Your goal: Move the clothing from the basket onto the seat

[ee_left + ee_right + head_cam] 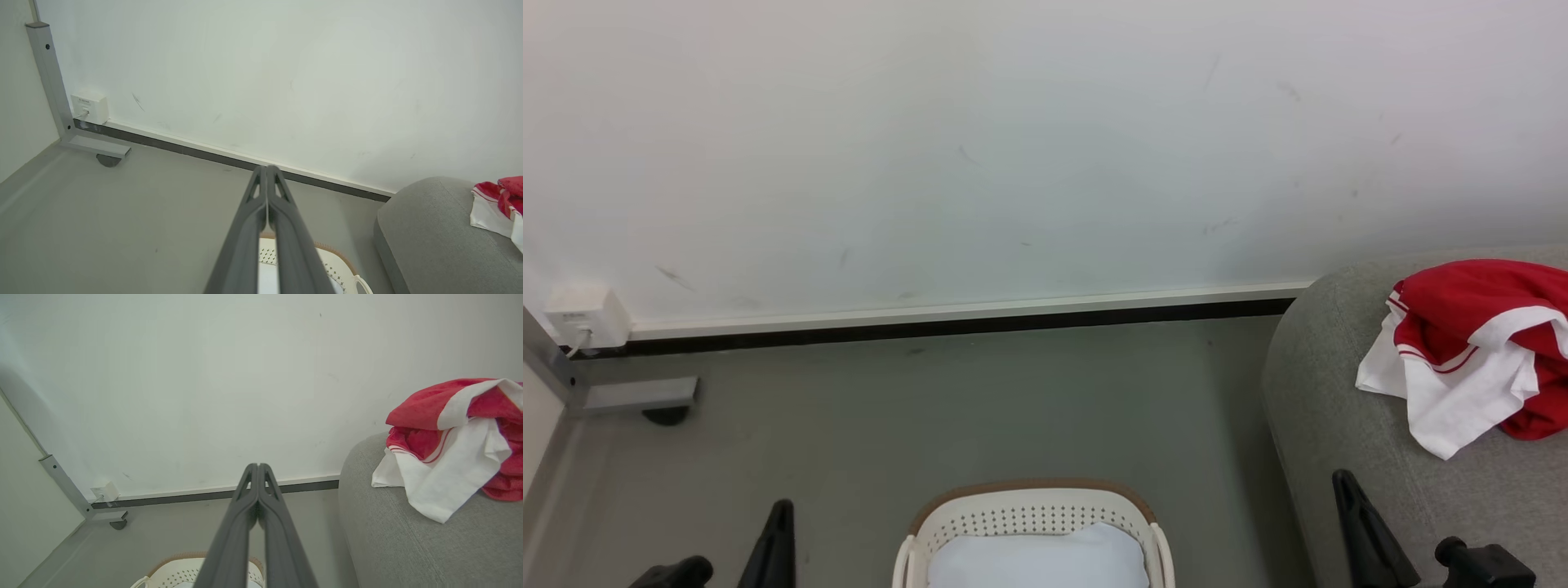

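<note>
Though cut off by the bottom edge in the head view, shown plainly in the left wrist view: left hand (266,173), both dark fingers pressed together, tips touching, lined up with the skirting strip (229,160). Same with the right hand (258,469): fingers together, tips touching, seen in the head view against the near left edge of the seat (1339,408).

Between the two hands and lower, the basket (1029,510), with its far rim and perforated wall showing and the near part lost past the picture edge. Crossed and partly hidden by the fingers in both wrist views. Inside it, a pale blue-white pad (1037,559), also cut off.

On the seat, to the right, the clothing (1470,343): a crumpled red heap with white panels and red-striped trim, one white flap hanging toward the seat's front, its right part running out of view. Well apart from both hands and from the basket.

Beyond, grey floor (931,408) and scuffed white wall (1013,163). Far left, a grey metal leg (637,394) with a dark foot (666,415) beneath, and a white socket box (584,314) with a cable plugged in. Marks on its face too small to read.
</note>
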